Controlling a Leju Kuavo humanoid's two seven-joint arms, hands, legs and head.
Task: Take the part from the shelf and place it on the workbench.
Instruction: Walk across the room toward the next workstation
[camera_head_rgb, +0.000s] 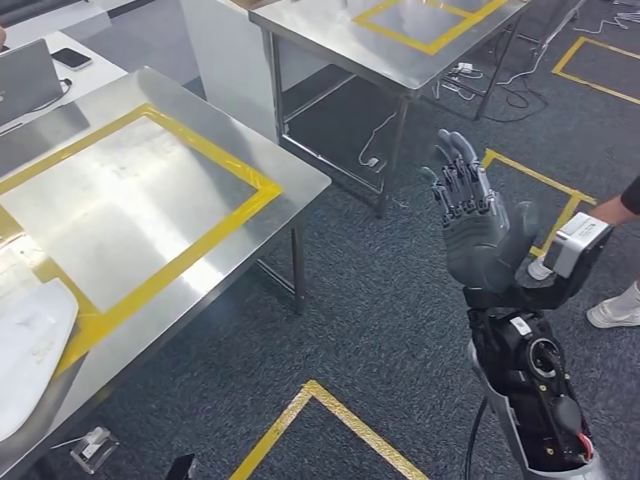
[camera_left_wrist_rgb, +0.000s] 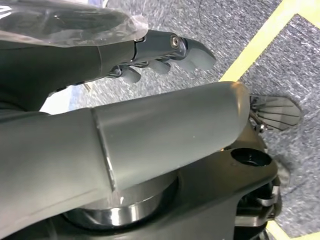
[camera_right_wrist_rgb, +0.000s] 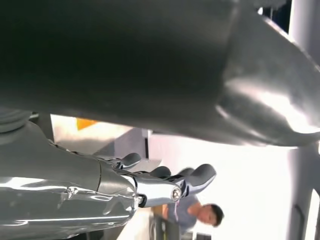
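Observation:
A flat white part (camera_head_rgb: 30, 350) lies on the near left corner of the steel workbench (camera_head_rgb: 249, 140), partly across the yellow tape frame (camera_head_rgb: 189, 245). My right hand (camera_head_rgb: 479, 220) is raised over the carpet to the right of the workbench, fingers pointing up and spread, holding nothing. In the right wrist view that right hand (camera_right_wrist_rgb: 158, 187) has its fingers stretched out, with nothing in them. My left hand (camera_left_wrist_rgb: 151, 125) hangs over the grey floor; its fingers (camera_left_wrist_rgb: 177, 50) are straight and apart from the thumb, and nothing is between them.
A second steel table (camera_head_rgb: 392, 50) stands behind, with cables (camera_head_rgb: 483, 80) on the floor under it. A laptop (camera_head_rgb: 26, 80) and a phone (camera_head_rgb: 72, 58) lie on a white desk at the far left. A person's arm (camera_head_rgb: 615, 208) and shoe (camera_head_rgb: 615, 310) are at the right edge.

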